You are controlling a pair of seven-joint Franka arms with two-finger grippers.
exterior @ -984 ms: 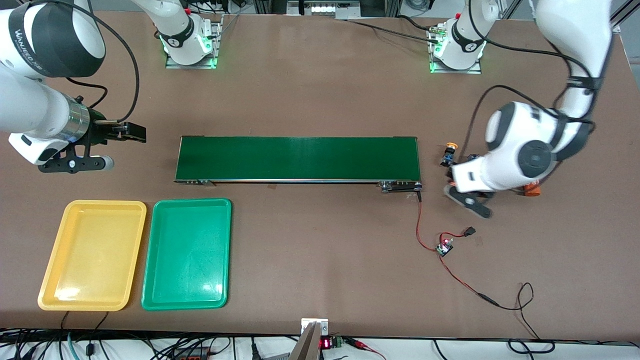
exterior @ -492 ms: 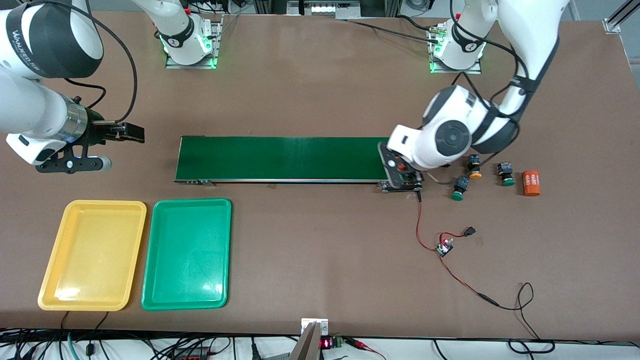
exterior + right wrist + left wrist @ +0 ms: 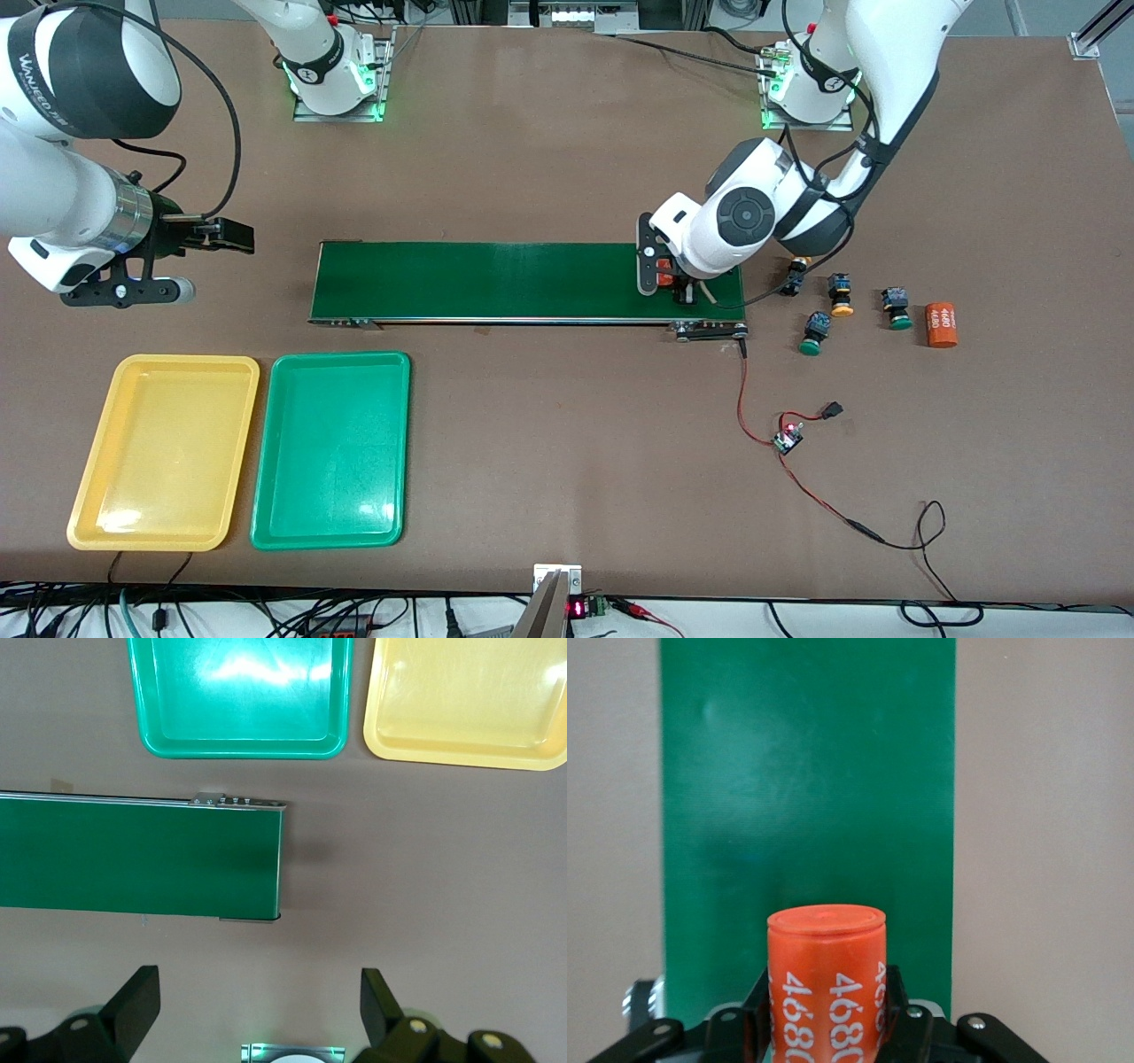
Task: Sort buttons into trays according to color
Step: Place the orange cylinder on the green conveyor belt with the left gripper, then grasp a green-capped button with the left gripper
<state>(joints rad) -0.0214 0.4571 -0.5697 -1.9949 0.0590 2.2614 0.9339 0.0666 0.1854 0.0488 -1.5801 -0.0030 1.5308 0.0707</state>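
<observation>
Four buttons lie on the brown table (image 3: 549, 159) in the front view, all toward the left arm's end, just past the dark green conveyor belt (image 3: 496, 281): a yellow-capped button (image 3: 795, 270) closest to the belt's end, a second yellow-capped button (image 3: 840, 295) beside it, a green-capped button (image 3: 812, 333) nearer the camera, and a second green-capped button (image 3: 897, 307) next to an orange cylinder (image 3: 941, 325) printed "4680" that lies on its side. The yellow tray (image 3: 89, 483) and the green tray (image 3: 390, 443) sit side by side toward the right arm's end, nearer the camera than the belt, with nothing in them. The left end effector (image 3: 663, 276) is over the belt's end and something orange shows between its fingers. The right end effector (image 3: 232, 236) waits over bare table off the belt's other end.

From the left wrist, the left end effector (image 3: 828, 1028) is clamped around a held orange cylinder (image 3: 826, 979) (also marked "4680"), on its side above the belt (image 3: 806, 797).

From the right wrist, the right end effector (image 3: 257, 1001) has its fingers (image 3: 137, 997) spread wide with nothing between them, and the belt's end (image 3: 142, 855), the green tray (image 3: 239, 746) and the yellow tray (image 3: 461, 749) lie below.
</observation>
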